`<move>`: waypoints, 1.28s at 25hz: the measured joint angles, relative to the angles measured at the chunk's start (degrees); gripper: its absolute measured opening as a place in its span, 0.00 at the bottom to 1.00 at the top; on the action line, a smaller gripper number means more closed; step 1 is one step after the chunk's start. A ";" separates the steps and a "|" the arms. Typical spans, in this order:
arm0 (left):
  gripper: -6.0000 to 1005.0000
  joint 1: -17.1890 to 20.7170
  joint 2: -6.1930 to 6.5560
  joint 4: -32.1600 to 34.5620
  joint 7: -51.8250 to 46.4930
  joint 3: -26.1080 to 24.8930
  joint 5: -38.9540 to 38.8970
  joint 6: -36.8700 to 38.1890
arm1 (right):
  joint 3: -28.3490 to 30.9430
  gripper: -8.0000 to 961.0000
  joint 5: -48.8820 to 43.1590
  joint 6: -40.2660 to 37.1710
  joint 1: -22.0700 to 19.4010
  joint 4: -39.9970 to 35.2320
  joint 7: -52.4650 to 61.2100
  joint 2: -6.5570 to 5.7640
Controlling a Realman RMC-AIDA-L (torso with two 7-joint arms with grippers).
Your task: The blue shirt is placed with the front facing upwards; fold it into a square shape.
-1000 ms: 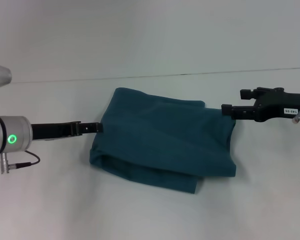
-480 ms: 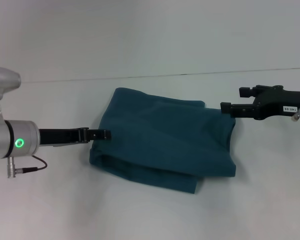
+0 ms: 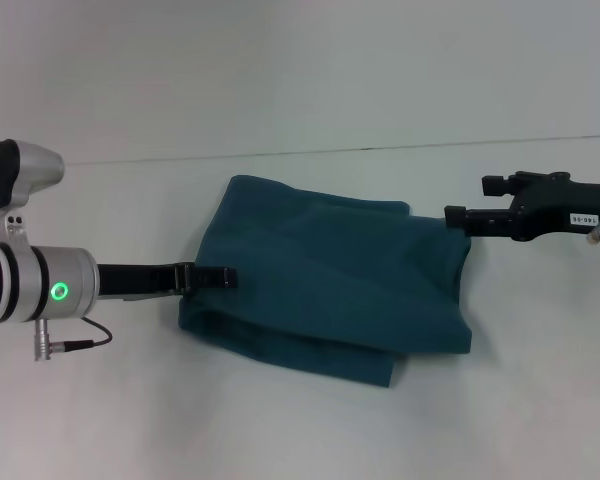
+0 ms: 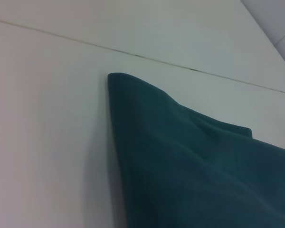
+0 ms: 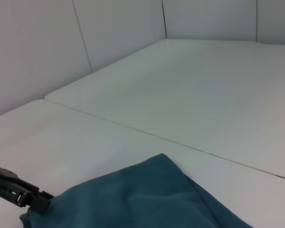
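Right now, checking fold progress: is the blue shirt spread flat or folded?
Folded. The blue shirt lies as a compact, roughly rectangular bundle with doubled layers showing at its near edge; no sleeves or print visible.

A plain white table is seen across the head view, crossed by a thin dark seam; pale wall panels are seen behind it in the right wrist view

One blue shirt, folded, centre frame. Two grippers: left gripper at shirt's left edge, right gripper at its upper right corner. One white table.
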 joint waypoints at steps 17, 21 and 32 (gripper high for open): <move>0.39 0.56 -0.55 -0.01 0.45 1.09 1.40 -1.02 | 0.47 0.94 0.00 0.01 -0.09 0.00 -0.12 -0.16; 0.21 1.33 -0.86 0.42 0.49 1.05 1.24 -0.64 | 0.59 0.94 0.00 0.01 -0.09 0.00 -0.12 -0.23; 0.03 5.37 -2.40 5.33 1.13 1.14 1.08 1.96 | 0.62 0.94 0.00 0.11 0.00 -0.53 -0.12 -0.29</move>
